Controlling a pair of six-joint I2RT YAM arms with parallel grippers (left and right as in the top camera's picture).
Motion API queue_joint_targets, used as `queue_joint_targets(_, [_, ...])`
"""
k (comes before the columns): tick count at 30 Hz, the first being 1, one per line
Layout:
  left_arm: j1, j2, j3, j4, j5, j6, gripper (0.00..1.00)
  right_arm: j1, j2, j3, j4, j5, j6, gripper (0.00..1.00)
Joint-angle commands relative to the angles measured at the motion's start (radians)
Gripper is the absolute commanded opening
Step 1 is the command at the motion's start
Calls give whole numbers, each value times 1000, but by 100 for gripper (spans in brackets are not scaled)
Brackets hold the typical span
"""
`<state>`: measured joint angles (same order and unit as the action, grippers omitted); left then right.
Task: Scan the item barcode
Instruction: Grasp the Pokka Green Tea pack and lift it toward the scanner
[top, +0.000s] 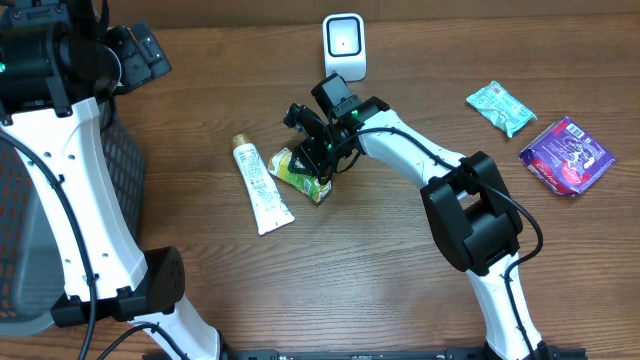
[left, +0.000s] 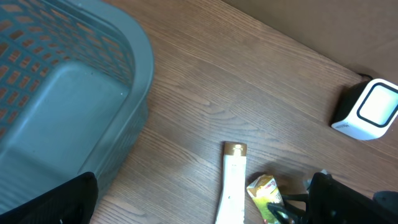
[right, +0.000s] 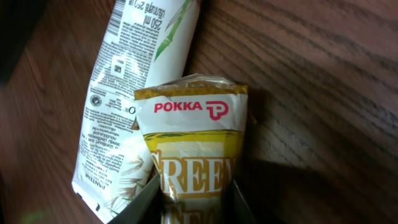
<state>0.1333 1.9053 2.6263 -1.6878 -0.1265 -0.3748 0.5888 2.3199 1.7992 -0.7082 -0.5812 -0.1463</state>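
Wooden table (top: 400, 270): right gripper (top: 318, 155) pinches Pokka carton (right: 193, 143) beside tube (top: 262, 190), left gripper (top: 140, 55) spread wide near basket (left: 74, 93).

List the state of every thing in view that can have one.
right pincer: closed on the drink carton, a finger against each side.
left pincer: open, holding nothing.
drink carton: lying down, gripped, not yet lifted.
tube: lying flat, cap on, beside the drink carton.
scanner: standing upright.
basket: standing upright.
teal packet: lying flat, untouched.
purple packet: lying flat, untouched.
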Motion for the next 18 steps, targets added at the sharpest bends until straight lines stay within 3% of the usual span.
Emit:
queue_joint_targets(1, [3,4,-1,-2,5,-14,100,0,42,-7,-3,-16,104,24])
queue_joint_targets(7, [3,4,-1,-2,5,-14,100,-18,46,-6,-6,-35,203,4])
queue_joint_targets(18, [3,4,-1,-2,5,-14,100,-116,37,33,8,-460,233,4])
